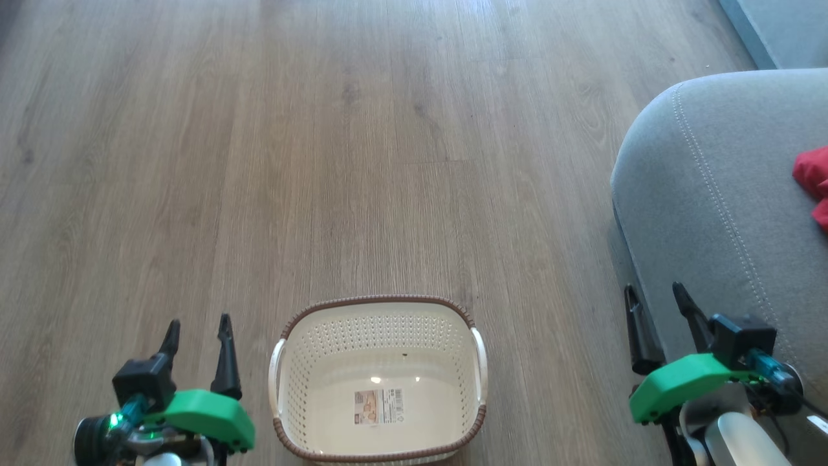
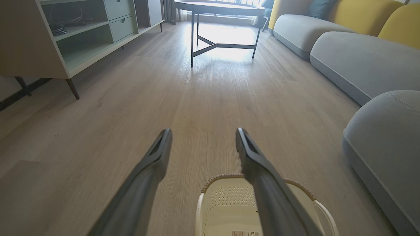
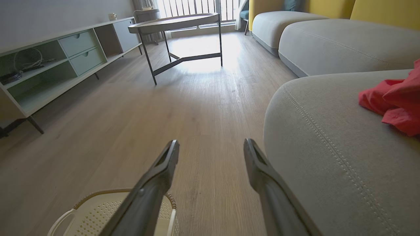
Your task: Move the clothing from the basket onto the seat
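I see the red clothing (image 1: pixel 814 176) lying on the grey seat (image 1: pixel 698 194), off to my right. The basket (image 1: pixel 362 336) stands on the floor (image 1: pixel 323 162) between my hands, and the label (image 1: pixel 378 406) on its bottom is in plain sight. My left hand (image 1: pixel 199 321) and right hand (image 1: pixel 653 288) both hang with their fingers spread wide.

Off to the right of the basket (image 1: pixel 378 301) I'm getting just a scrap of the clothing (image 1: pixel 812 176). The picture's edge slices the rest away, and the seat (image 1: pixel 705 194) under it runs out of frame too. The basket's label (image 1: pixel 378 406) is too small for me to read. From the left wrist, the basket's near part drops below the frame, and one finger (image 2: pixel 265 186) of my left gripper (image 2: pixel 203 135) covers its middle.
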